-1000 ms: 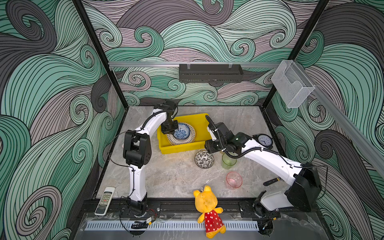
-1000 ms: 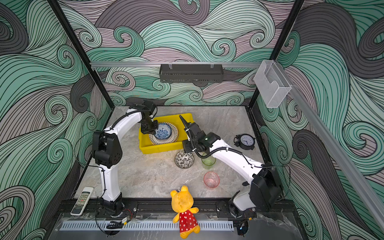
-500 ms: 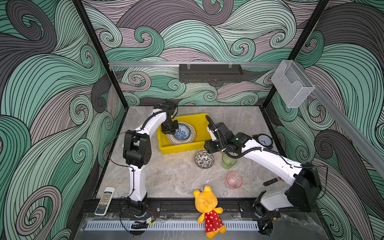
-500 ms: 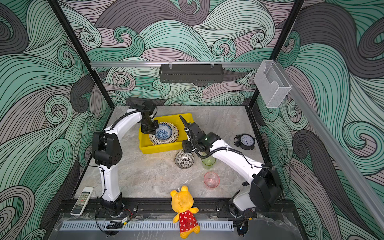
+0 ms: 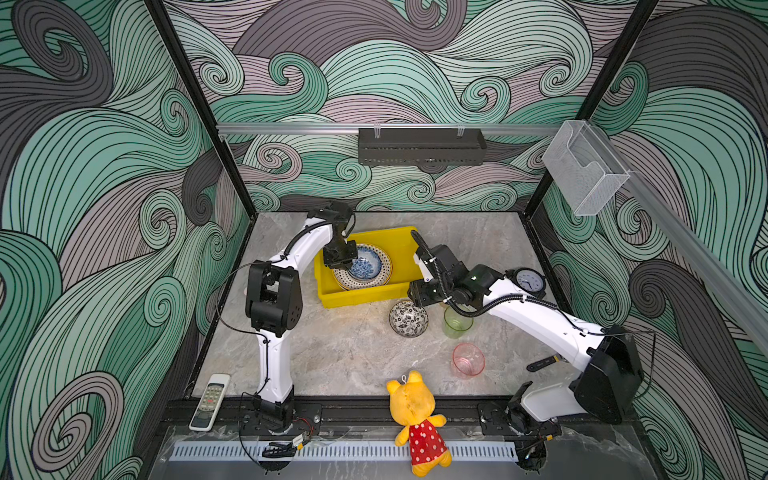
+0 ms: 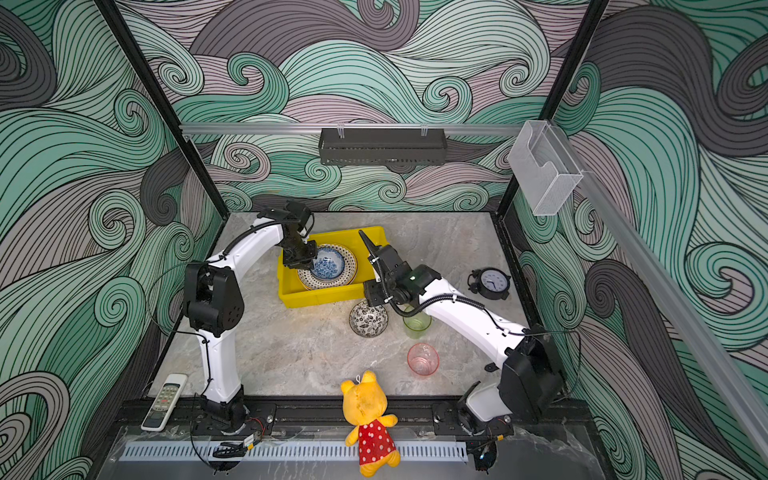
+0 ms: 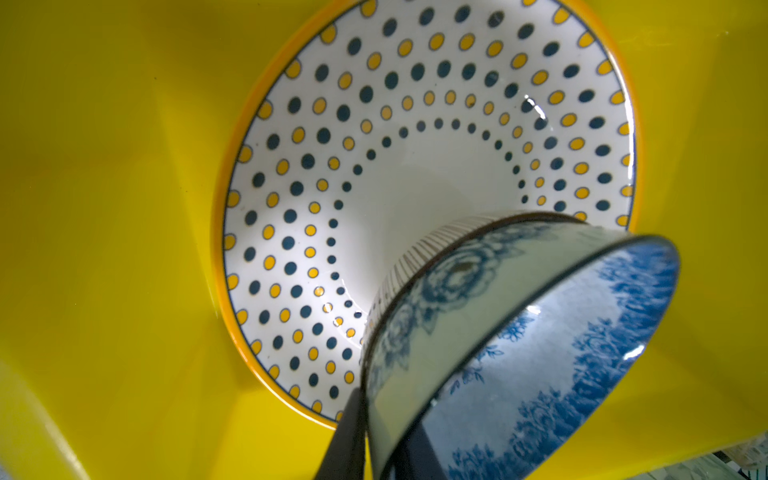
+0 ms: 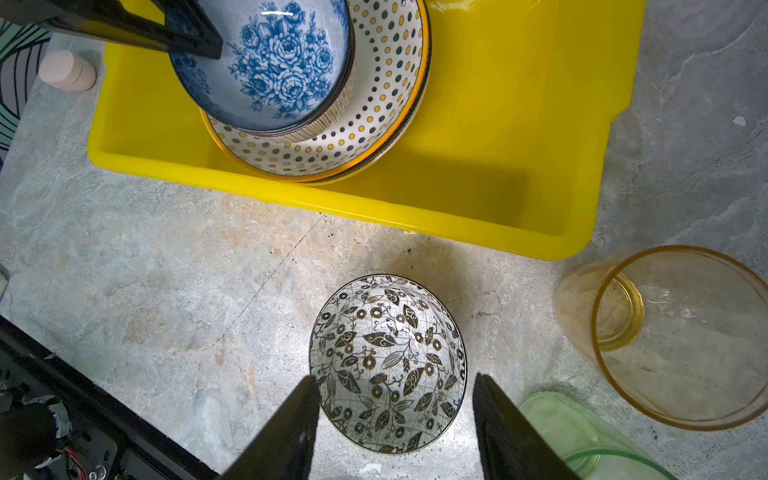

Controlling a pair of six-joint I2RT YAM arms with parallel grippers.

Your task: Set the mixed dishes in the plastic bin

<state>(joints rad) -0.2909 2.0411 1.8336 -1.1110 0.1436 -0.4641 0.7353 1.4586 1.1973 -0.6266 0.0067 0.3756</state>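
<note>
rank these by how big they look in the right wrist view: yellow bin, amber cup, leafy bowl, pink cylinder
1. yellow bin
2. amber cup and leafy bowl: near alike, cup cropped by the frame, so unranked
3. pink cylinder

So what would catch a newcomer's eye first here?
The bright yellow bin toward the table's back holds a dotted plate and a blue floral bowl resting in a striped one, the left pincer at its rim. Nearer, the right pincer hangs open above a black-and-white leafy bowl; a yellow plush bear slumps at the front edge.
</note>
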